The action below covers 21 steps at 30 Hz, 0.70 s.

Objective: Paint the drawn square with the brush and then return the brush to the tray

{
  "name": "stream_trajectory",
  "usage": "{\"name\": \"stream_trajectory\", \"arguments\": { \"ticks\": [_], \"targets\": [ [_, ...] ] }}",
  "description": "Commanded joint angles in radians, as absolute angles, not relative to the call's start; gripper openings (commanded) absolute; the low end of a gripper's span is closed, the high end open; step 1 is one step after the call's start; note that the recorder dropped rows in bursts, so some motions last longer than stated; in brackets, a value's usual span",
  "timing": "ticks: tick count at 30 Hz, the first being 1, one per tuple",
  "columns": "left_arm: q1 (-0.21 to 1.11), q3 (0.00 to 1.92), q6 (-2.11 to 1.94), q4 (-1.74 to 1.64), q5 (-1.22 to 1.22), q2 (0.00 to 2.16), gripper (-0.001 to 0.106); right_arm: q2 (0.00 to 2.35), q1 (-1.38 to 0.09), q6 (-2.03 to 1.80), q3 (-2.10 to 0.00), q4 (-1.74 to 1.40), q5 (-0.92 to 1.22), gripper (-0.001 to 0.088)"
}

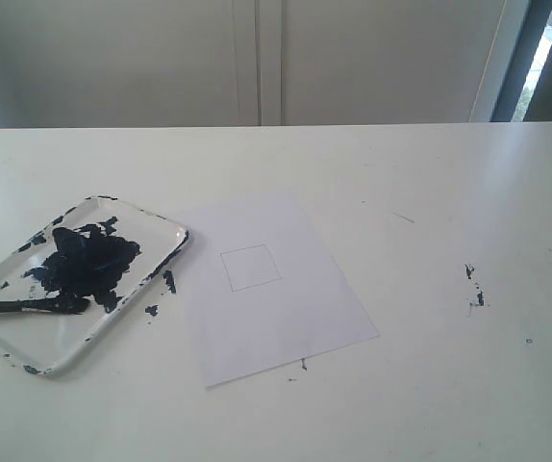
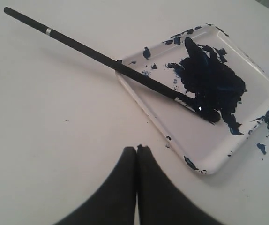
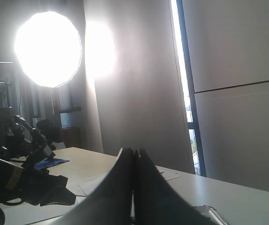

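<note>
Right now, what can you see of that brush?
The brush is long, thin and straight, with a black handle and a silver band near its back end. Nothing holds it. Its tip rests in dark blue paint inside the tray; the handle crosses the rim and sticks out over the table.

Nothing to read here, folks: no word, number or brand mark comes through anywhere. The long, thin black-handled paintbrush wears a narrow silver band near its far end, but no lettering shows on it. In the right wrist view, a small yellow tag sits on the dark equipment, too blurred to make out.
</note>
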<state>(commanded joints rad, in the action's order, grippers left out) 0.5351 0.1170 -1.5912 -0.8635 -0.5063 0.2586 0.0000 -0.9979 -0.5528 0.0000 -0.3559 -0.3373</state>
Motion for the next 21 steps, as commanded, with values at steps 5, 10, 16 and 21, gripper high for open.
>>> {"name": "stream_trajectory", "arguments": {
  "ticks": [5, 10, 16, 21],
  "targets": [
    [0.448, 0.070, -1.522, -0.800, -0.450, 0.194, 0.005, 0.000, -0.998, -0.553, 0.000, -0.356, -0.337, 0.0000],
    [0.387, 0.028, -1.448, -0.721, -0.404, 0.135, 0.005, 0.000, -0.998, -0.553, 0.000, -0.356, -0.337, 0.0000],
    [0.360, 0.012, -1.307, -0.570, -0.402, 0.066, 0.005, 0.000, -0.998, -0.553, 0.000, -0.356, -0.337, 0.0000],
    [0.346, 0.012, -1.213, -0.472, -0.394, 0.024, 0.005, 0.000, -0.998, -0.553, 0.000, -0.356, -0.337, 0.0000]
  ]
}}
